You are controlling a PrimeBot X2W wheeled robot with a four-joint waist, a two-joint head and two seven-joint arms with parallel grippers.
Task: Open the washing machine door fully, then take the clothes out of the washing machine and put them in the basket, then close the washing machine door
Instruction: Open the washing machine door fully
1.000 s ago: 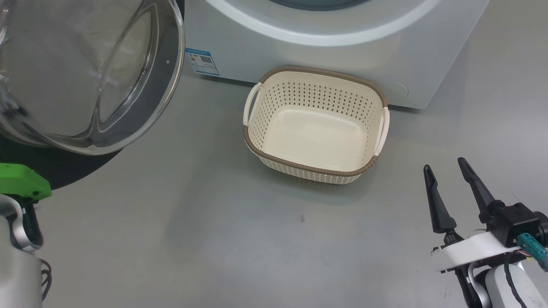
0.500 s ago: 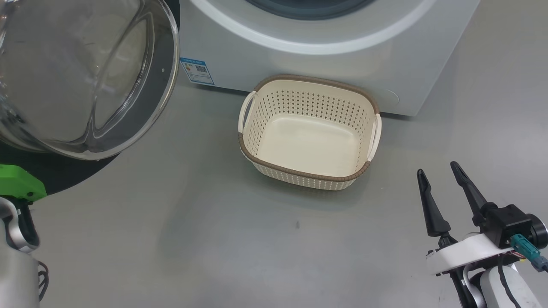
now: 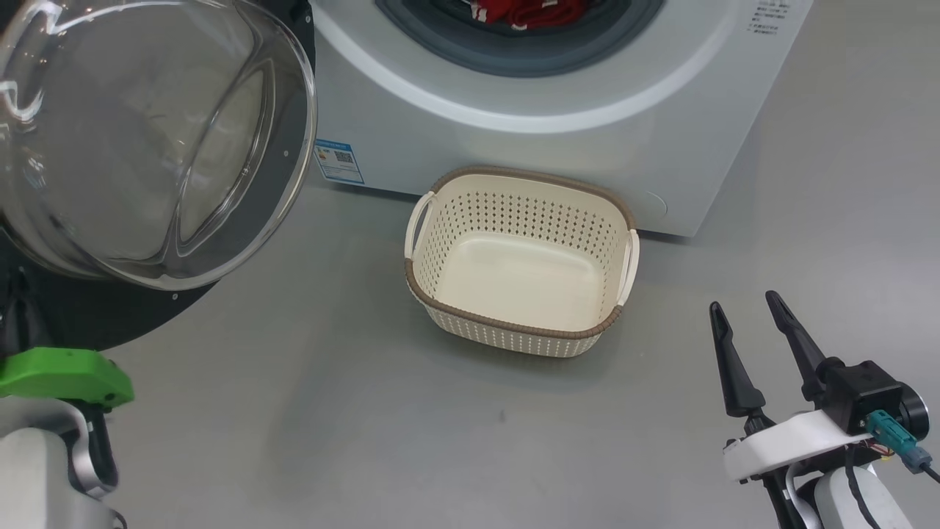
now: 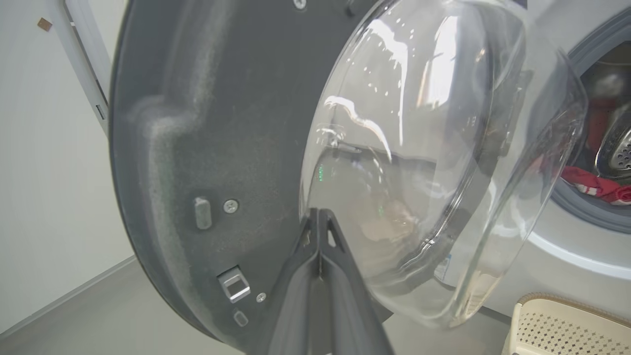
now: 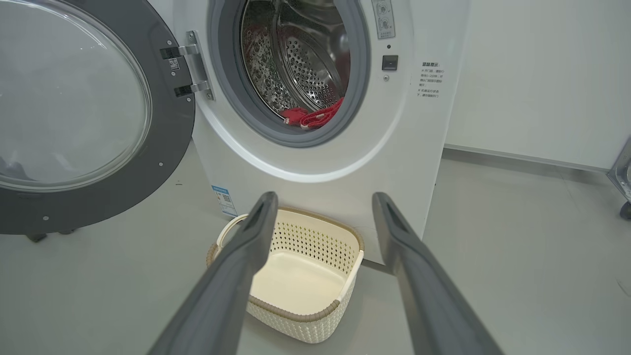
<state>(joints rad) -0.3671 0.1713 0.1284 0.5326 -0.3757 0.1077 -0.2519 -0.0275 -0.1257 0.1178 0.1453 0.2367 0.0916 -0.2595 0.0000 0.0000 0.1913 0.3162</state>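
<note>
Right end effector [image 3: 742, 300] still spread, left end effector [image 4: 319, 213] pressed together; clothes [image 3: 536, 13] newly visible.

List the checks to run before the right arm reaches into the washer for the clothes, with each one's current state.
1. Door stands wide open, away from the washer opening: ok.
2. Clothes in sight inside, at the front of the opening: ok.
3. Basket upright and empty in front of the washer: ok.
4. Right claw open and holding nothing: ok.
5. Left claw shut, close to the door's inner side; whether it is clear of the door: cannot tell.
</note>
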